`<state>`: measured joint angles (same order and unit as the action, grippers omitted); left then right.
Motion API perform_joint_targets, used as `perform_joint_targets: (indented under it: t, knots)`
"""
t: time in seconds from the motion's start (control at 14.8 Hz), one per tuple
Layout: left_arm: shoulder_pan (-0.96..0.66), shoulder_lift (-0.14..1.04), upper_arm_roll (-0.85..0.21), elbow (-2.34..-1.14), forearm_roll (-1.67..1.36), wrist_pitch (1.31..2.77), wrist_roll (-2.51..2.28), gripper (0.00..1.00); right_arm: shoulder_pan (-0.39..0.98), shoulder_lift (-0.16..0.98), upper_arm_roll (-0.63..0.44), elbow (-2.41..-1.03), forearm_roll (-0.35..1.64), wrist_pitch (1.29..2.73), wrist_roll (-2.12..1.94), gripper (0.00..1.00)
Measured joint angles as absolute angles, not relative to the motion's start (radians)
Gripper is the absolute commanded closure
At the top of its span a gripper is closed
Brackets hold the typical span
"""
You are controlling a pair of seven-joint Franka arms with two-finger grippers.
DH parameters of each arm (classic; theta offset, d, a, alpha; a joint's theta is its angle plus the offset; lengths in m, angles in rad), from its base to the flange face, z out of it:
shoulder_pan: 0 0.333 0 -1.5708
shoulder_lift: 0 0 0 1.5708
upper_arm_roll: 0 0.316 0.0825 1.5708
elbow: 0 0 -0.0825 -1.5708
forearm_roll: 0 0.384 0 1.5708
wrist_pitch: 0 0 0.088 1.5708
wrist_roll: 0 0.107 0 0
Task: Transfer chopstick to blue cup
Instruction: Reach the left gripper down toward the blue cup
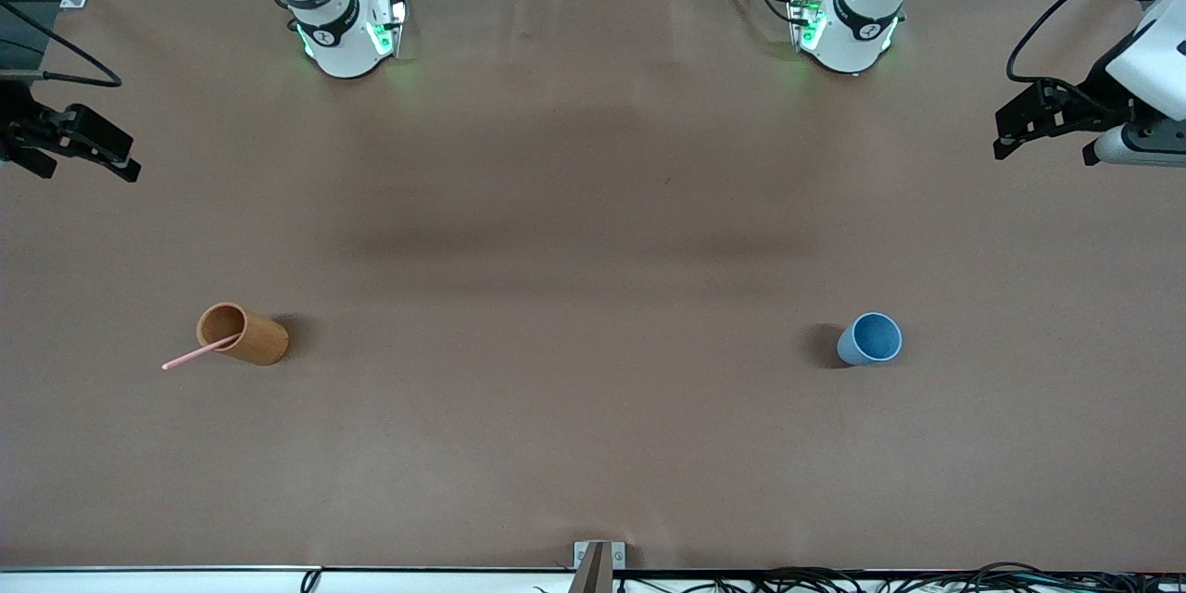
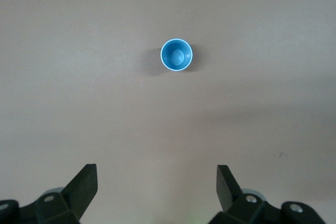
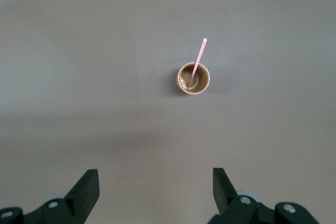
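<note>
A thin pale pink chopstick (image 1: 196, 355) stands slanted in an orange-brown wooden cup (image 1: 262, 342) toward the right arm's end of the table, its top end sticking out over the rim. The light-blue cup (image 1: 871, 339) stands upright and empty toward the left arm's end. My right gripper (image 1: 93, 169) is open and empty, high over the table's edge at its own end. In the right wrist view (image 3: 156, 184) it looks down at the chopstick (image 3: 198, 56) and the wooden cup (image 3: 203, 83). My left gripper (image 1: 1005, 132) is open and empty, high over its own end. In the left wrist view (image 2: 156, 182) it looks down at the blue cup (image 2: 176, 54).
The brown table (image 1: 593, 232) holds only the two cups. Both arm bases stand along its edge farthest from the front camera. A small metal bracket (image 1: 598, 561) and cables lie along the edge nearest that camera.
</note>
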<state>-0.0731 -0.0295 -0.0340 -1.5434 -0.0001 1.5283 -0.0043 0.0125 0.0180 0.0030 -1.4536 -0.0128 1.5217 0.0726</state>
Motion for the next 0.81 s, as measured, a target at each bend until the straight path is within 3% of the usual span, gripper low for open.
perform_joint_targets:
  t: [0.81]
  knots:
    - [-0.07, 0.019, -0.027, -1.545, -0.002, 1.559, -0.004, 0.0, 0.014, 0.019, 0.004, -1.456, -0.013, 1.52, 0.071, 0.0]
